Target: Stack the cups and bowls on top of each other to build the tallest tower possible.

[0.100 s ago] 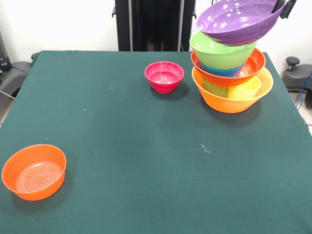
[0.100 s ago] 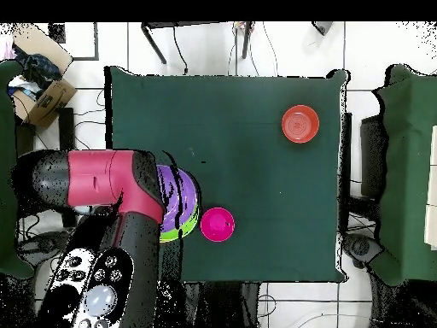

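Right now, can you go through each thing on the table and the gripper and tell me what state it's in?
Translucent purple plastic bowl: tilted, gripped at its rim, atop the tower.
Tower: lime green bowl in red-orange bowl in big orange bowl, upright.
Small pink plastic bowl: upright, empty, standing alone.
Small orange plastic bowl: upright, empty, standing alone.
Gripper: shut on the purple bowl's rim.

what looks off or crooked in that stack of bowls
The purple bowl at the top of the tower is tilted, its opening tipped toward the camera instead of sitting level on the lime green bowl. The end effector is at its rim.
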Robot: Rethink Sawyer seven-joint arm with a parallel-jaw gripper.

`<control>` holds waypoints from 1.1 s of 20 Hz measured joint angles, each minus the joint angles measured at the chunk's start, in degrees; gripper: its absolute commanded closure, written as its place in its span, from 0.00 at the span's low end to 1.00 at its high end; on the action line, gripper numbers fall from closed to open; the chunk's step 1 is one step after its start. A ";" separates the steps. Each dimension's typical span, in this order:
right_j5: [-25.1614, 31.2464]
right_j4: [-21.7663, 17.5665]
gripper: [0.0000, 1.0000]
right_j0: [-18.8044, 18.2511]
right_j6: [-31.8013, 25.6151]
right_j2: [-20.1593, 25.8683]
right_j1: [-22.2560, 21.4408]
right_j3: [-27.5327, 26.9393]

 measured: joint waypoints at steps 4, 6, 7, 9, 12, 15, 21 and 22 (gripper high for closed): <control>0.00 0.00 1.00 0.08 0.00 -0.51 -0.33 0.48; -0.01 0.00 1.00 0.07 0.00 -0.83 -0.35 0.62; -0.01 0.00 1.00 0.07 0.00 -0.98 -0.35 0.68; 0.00 0.00 1.00 0.07 0.00 -1.29 -0.36 0.79; -0.01 0.00 1.00 0.07 0.00 -1.78 -0.40 0.91; 0.00 0.00 1.00 0.09 0.00 -2.19 -0.54 1.17; 0.00 -0.02 1.00 0.60 0.00 -3.22 -0.60 1.68; 0.00 -0.02 1.00 0.76 0.00 -3.42 -0.61 1.74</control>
